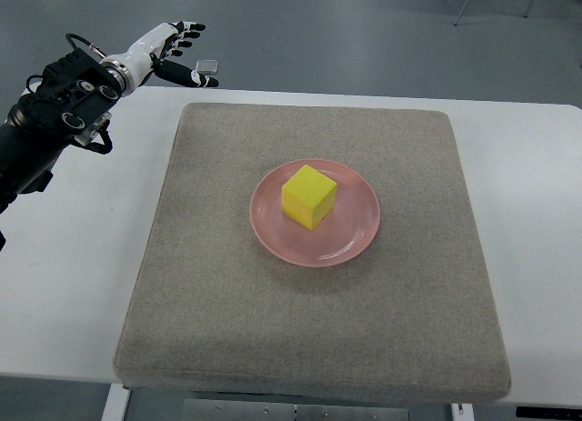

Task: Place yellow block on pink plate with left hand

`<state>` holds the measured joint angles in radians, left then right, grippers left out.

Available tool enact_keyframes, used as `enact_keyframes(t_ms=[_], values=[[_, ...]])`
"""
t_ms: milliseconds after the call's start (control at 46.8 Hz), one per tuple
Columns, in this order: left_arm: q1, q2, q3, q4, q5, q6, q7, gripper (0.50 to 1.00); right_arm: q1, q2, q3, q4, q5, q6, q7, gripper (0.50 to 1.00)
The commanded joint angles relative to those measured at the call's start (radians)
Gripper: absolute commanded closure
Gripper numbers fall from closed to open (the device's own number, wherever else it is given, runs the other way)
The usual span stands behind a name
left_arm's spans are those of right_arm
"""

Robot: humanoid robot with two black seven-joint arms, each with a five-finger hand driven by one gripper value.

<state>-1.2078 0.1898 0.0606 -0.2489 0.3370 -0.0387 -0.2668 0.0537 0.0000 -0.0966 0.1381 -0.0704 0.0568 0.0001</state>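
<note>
Top view shows the yellow block [309, 195] resting on the pink plate [355, 236], a little toward ten o'clock of the plate's centre, so the placing itself looks done. The left hand [171, 53] is well apart from the plate, off at ten o'clock near the far left corner of the white surface [73, 257], its fingers spread loosely and holding nothing; what seems left, at most, is bringing the arm to rest. The plate sits near the middle of a grey felt-like mat [309, 348] covering most of the surface. A small clear object [207, 66] lies just beside the fingertips. Beyond the surface is a grey floor [364, 30], with thin furniture legs at one o'clock.
</note>
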Motion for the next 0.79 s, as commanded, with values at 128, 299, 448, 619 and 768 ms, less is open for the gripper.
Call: enact_keyframes(t_ms=[128,299,448,619,768], values=[[0.013,-0.010,-0.001,0.002,-0.119,0.042,0.024,0.568,0.000,0.000,0.000,0.000,0.000,0.000,0.000,0.576],[0.031,-0.026,-0.053,0.040,-0.162,0.043,0.144,0.585,0.000,0.000,0.000,0.000,0.001,0.000,0.000,0.576],[0.045,-0.029,-0.102,0.048,-0.173,0.043,0.179,0.585,0.000,0.000,0.000,0.000,0.001,0.000,0.000,0.576],[0.053,-0.029,-0.179,0.049,-0.191,0.043,0.184,0.585,0.000,0.000,0.000,0.000,0.001,0.000,0.000,0.576],[0.070,-0.030,-0.261,0.049,-0.234,0.043,0.184,0.596,0.000,0.000,0.000,0.000,0.001,0.000,0.000,0.576]])
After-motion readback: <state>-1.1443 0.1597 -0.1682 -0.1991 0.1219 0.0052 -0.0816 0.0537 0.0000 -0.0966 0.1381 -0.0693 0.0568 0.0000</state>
